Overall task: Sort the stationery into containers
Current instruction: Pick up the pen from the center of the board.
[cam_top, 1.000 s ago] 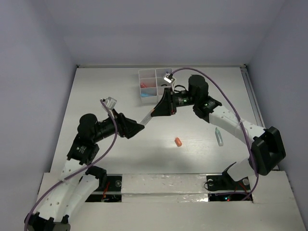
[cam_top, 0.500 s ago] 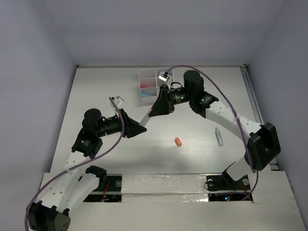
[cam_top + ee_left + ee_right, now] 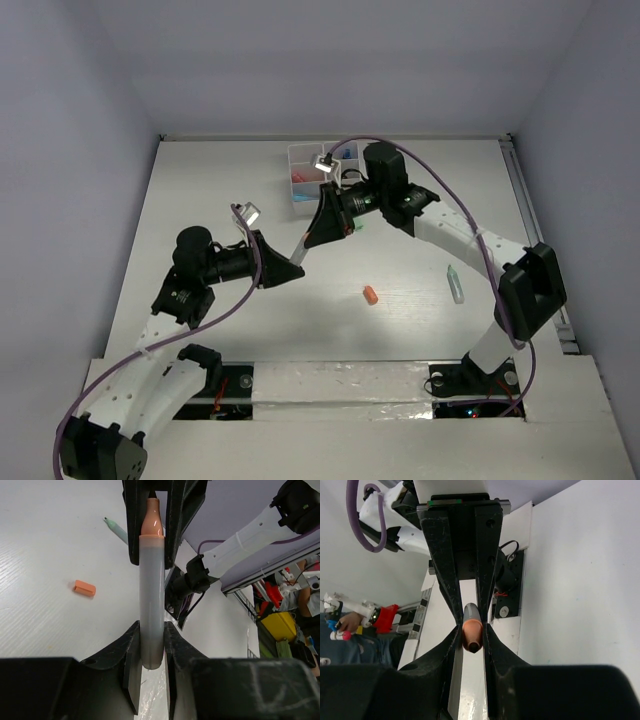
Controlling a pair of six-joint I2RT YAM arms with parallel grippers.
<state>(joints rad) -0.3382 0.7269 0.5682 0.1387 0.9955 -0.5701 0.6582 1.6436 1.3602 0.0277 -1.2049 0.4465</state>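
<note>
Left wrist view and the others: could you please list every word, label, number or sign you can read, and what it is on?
None can be read.
The marker shows a plain grey barrel and orange tip, no print.
The orange eraser bit is unmarked.
Beyond the table, the background clutter is too blurred to read.

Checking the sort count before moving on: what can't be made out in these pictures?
- Organiser box, top view: the right arm covers much of it. The pink and blue contents are too small to name.
- Marker, top view: mostly hidden between the left gripper and right gripper. Right wrist view: seen end-on, barrel hidden behind its tip.
- Wrist views: the box is out of frame.
</note>
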